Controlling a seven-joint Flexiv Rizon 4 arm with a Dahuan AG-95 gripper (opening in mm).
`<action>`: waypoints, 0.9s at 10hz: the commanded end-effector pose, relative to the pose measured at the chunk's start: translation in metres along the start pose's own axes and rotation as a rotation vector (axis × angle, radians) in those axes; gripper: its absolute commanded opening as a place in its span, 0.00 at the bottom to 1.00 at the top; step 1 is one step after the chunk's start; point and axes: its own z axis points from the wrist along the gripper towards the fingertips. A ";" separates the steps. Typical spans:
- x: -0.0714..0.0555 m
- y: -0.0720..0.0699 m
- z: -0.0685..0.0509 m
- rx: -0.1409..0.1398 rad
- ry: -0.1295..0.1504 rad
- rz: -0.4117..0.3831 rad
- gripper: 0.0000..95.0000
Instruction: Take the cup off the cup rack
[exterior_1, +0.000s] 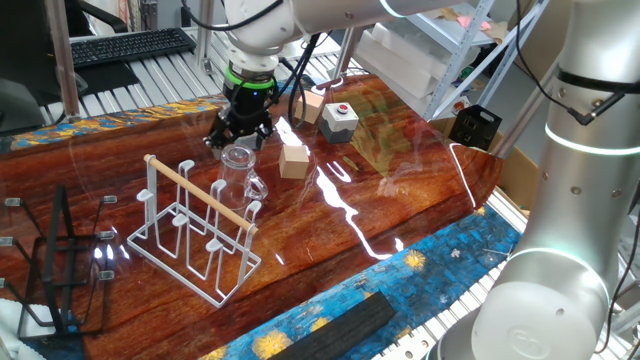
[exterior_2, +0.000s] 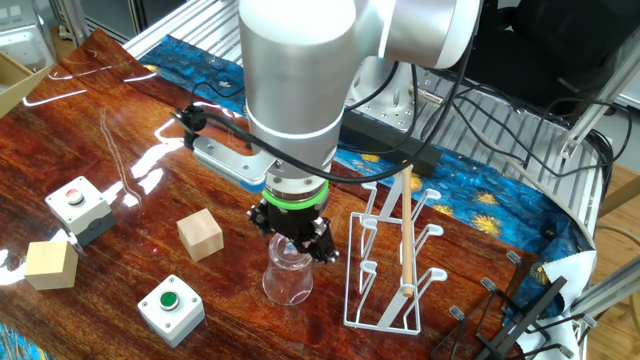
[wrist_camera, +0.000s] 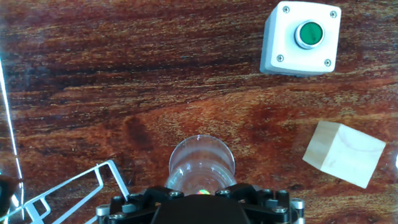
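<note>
No readable text, labels or numbers anywhere. Button boxes (wrist_camera: 301, 38) carry only plain coloured caps, no lettering. Keyboard (exterior_1: 130, 45) legends too small to read.

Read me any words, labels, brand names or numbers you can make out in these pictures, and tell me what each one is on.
None can be read.
Green button box: no label or lettering.
Red button box: nothing legible.
Wooden cubes, cup, cup rack and gripper: no markings.
Keyboard in the background: keys too small to read.
</note>
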 end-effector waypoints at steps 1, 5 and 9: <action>0.001 0.000 -0.002 -0.002 0.004 -0.003 1.00; 0.006 -0.007 -0.033 -0.006 0.003 -0.038 0.80; 0.015 -0.015 -0.062 -0.007 0.006 -0.081 0.80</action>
